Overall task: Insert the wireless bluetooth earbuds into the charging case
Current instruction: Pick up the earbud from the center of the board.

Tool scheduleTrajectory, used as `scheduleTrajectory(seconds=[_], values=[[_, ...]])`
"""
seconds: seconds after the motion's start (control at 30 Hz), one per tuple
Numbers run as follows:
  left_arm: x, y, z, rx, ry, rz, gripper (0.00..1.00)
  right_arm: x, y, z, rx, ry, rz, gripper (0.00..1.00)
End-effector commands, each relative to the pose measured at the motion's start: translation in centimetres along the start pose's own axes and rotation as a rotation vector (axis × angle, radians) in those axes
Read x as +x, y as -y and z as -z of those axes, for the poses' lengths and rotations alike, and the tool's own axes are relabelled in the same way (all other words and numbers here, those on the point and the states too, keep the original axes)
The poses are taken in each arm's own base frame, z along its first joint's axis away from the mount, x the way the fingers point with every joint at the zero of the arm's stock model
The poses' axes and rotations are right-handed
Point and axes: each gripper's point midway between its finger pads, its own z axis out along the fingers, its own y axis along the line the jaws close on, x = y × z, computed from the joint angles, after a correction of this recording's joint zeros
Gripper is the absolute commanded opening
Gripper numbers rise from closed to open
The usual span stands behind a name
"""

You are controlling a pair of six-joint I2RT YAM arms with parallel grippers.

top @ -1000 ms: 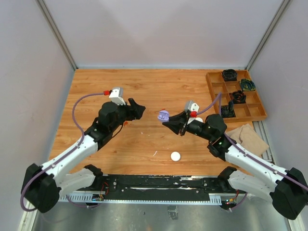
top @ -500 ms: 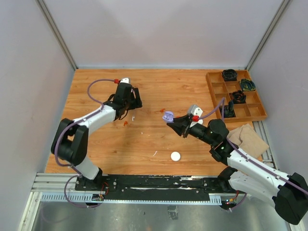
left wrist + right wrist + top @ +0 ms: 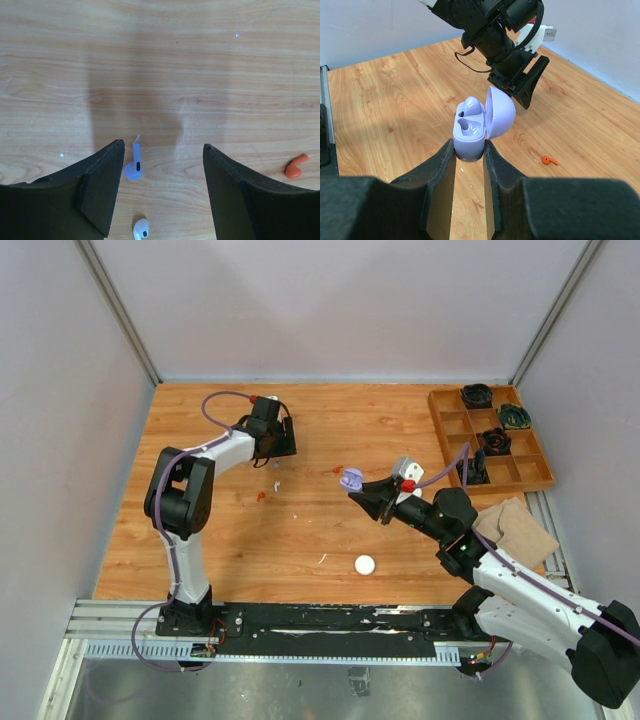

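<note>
Over the far left of the table (image 3: 250, 550), the overhead view shows the left gripper (image 3: 278, 445) hanging above a scatter of tiny earbuds, while the right gripper (image 3: 358, 488) near the middle holds the pale purple charging case (image 3: 349, 479) up off the wood. From the left wrist, the jaws stand wide with nothing between them. The pale purple earbud (image 3: 133, 167) lies just beside one finger's inner face, the white earbud (image 3: 141, 229) is nearer the camera, and the orange earbud (image 3: 296, 166) is well off to the side. From the right wrist, narrow jaws clamp the case's base, with the lid swung open and the wells facing up. The step in hand looks like picking up the purple bud: next, centre the jaws on it, descend and close gently.
</note>
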Motion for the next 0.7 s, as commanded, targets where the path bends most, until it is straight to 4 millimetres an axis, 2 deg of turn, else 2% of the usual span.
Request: scheduleTrajectory(seconds=[0.0,0.3,0.43,0.67], values=[[1.1,0.5,-0.6,0.034,-0.083,-0.048,0.69,-0.4,1.0,0.2,0.035,0.027,0.023,0.08],[4.1,1.1,-1.2,0.096,-0.202,-0.086,0.68,-0.5,0.9,0.1,0.027,0.028,0.018,0.08],[4.8,1.8,-0.7,0.156,-0.225,-0.128,0.65,-0.4,0.9,0.1,0.027,0.027,0.016,0.08],[6.0,2.1,0.4,0.189,-0.267,-0.192,0.62,-0.5,0.8,0.0,0.024,0.028,0.013,0.08]])
